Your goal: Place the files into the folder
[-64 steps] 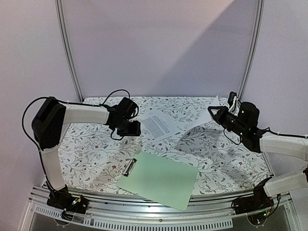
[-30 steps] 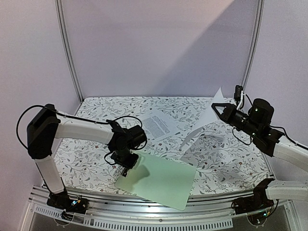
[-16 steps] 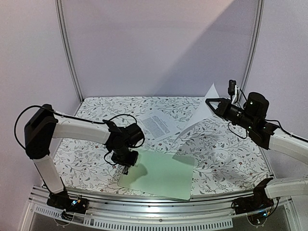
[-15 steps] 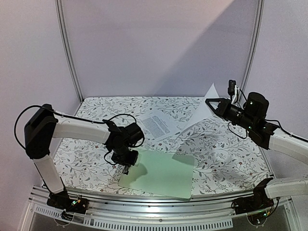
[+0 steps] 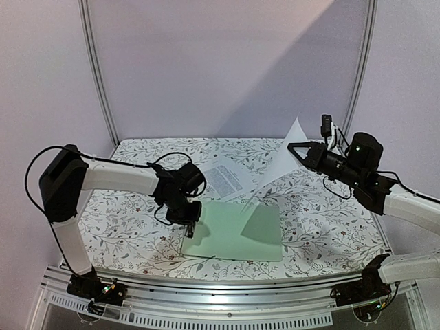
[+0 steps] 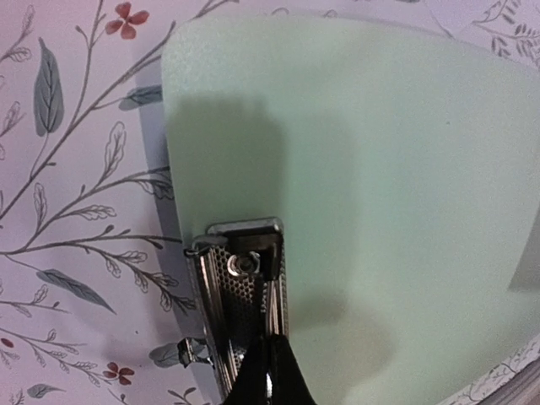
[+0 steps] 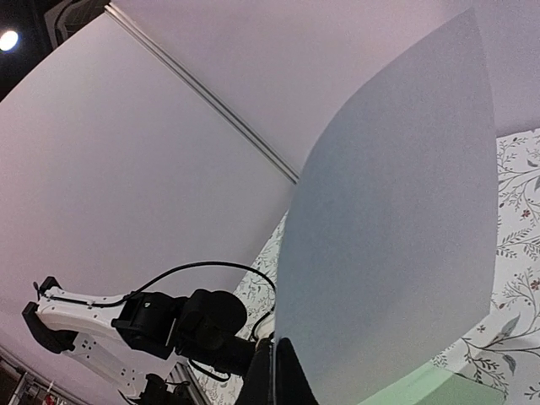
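The folder (image 5: 240, 232) lies flat on the flowered cloth, a pale green board with its metal clip (image 5: 188, 230) at the left short edge. My left gripper (image 5: 190, 223) points down at that clip, its black fingers closed together on it. The left wrist view shows the clip (image 6: 243, 291) right at my left gripper (image 6: 268, 359), with bare green folder (image 6: 380, 169) beyond. My right gripper (image 5: 291, 146) holds one blank white file (image 5: 283, 161) raised above the table's right back, pinched at its edge (image 7: 274, 371). A second file (image 5: 225, 180), printed side up, lies behind the folder.
Flowered cloth (image 5: 124, 220) covers the table, with a metal rail (image 5: 227, 295) along the near edge. Curved frame poles (image 5: 96, 75) rise at the back corners. The held sheet's lower corner hangs over the folder's far right part, casting a shadow (image 5: 258, 223) on it.
My left gripper closed at the clip, and the folder slid back and right, turning squarer to the table edge. My right gripper swung the raised sheet a little left and up.
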{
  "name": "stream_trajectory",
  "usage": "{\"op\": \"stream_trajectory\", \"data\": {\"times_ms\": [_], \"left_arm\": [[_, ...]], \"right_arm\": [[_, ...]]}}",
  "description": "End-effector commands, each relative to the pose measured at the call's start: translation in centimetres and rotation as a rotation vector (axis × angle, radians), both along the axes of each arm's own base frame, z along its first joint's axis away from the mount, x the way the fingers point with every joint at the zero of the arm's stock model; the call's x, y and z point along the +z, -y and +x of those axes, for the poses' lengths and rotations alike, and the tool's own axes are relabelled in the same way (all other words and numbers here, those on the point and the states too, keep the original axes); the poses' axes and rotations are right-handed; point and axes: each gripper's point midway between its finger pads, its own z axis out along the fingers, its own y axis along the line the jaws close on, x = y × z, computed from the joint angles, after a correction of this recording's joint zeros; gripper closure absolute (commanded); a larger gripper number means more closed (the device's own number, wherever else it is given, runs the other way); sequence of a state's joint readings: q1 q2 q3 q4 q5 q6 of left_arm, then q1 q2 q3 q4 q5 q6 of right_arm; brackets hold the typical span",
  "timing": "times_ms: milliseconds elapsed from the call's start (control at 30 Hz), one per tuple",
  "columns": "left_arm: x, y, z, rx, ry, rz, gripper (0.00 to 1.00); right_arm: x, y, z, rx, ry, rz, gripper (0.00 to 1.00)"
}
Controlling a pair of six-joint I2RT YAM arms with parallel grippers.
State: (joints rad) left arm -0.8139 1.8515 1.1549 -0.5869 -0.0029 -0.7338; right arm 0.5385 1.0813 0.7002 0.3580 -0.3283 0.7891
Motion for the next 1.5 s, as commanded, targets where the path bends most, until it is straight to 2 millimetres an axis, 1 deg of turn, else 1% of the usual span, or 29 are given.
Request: {"op": "stream_trajectory", "data": {"times_ms": [0,100,200,233,333,467,633,733,833,933,1000,1067,1100,1233,1267,1333,1433,1467], "left_arm": [[2.2,0.8,0.8,-0.013,0.027,-0.068,1.0],[2.4,0.6,0.8,-0.007,0.017,-0.106,1.0],[1.5,0.3,0.4,0.006,-0.032,-0.176,1.0],[1.4,0.4,0.7,0.012,-0.037,-0.208,1.0],[0.7,0.4,0.4,0.016,-0.066,-0.272,1.0],[0.1,0.9,-0.2,0.009,-0.117,-0.351,1.0],[-0.1,1.3,-0.2,0.003,-0.141,-0.396,1.0],[-0.2,1.3,-0.3,0.003,-0.158,-0.438,1.0],[-0.7,1.1,-0.5,0.013,-0.182,-0.468,1.0],[-1.2,1.0,-0.7,0.018,-0.197,-0.481,1.0],[-1.5,1.0,-0.8,0.02,-0.205,-0.498,1.0],[-1.6,1.0,-0.9,0.021,-0.216,-0.518,1.0],[-1.6,1.0,-1.0,0.022,-0.221,-0.529,1.0],[-2.0,0.6,-1.2,0.029,-0.231,-0.551,1.0],[-2.1,0.4,-1.2,0.031,-0.232,-0.552,1.0],[-2.3,0.2,-1.3,0.037,-0.237,-0.554,1.0],[-2.3,0.2,-1.4,0.037,-0.24,-0.575,1.0],[-2.5,0.1,-1.4,0.041,-0.242,-0.577,1.0]], "right_arm": [[2.3,-1.3,-1.0,0.058,0.05,0.055,1.0],[2.4,-1.8,-1.4,0.094,0.048,0.096,1.0],[2.1,-2.7,-2.0,0.151,0.013,0.146,1.0],[1.9,-3.0,-2.1,0.164,0.005,0.149,1.0],[1.3,-3.7,-2.5,0.185,-0.009,0.148,1.0],[1.6,-4.0,-3.2,0.207,0.013,0.154,1.0],[2.8,-5.1,-5.3,0.313,0.09,0.192,1.0],[3.2,-5.1,-6.7,0.373,0.142,0.239,1.0],[1.1,-4.9,-7.0,0.375,0.095,0.251,1.0],[-2.5,-4.5,-6.9,0.347,0.01,0.218,1.0],[-4.5,-3.9,-7.1,0.322,-0.031,0.207,1.0],[-6.1,-3.5,-7.7,0.318,-0.065,0.206,1.0],[-7.4,-3.3,-8.0,0.316,-0.095,0.194,1.0],[-11.4,-2.3,-8.9,0.29,-0.198,0.144,1.0],[-12.7,-2.0,-9.1,0.273,-0.234,0.114,1.0],[-14.4,-1.1,-9.0,0.22,-0.258,0.049,1.0],[-15.7,0.6,-8.5,0.12,-0.248,-0.016,1.0],[-16.4,1.3,-8.1,0.064,-0.253,-0.041,1.0]]}}
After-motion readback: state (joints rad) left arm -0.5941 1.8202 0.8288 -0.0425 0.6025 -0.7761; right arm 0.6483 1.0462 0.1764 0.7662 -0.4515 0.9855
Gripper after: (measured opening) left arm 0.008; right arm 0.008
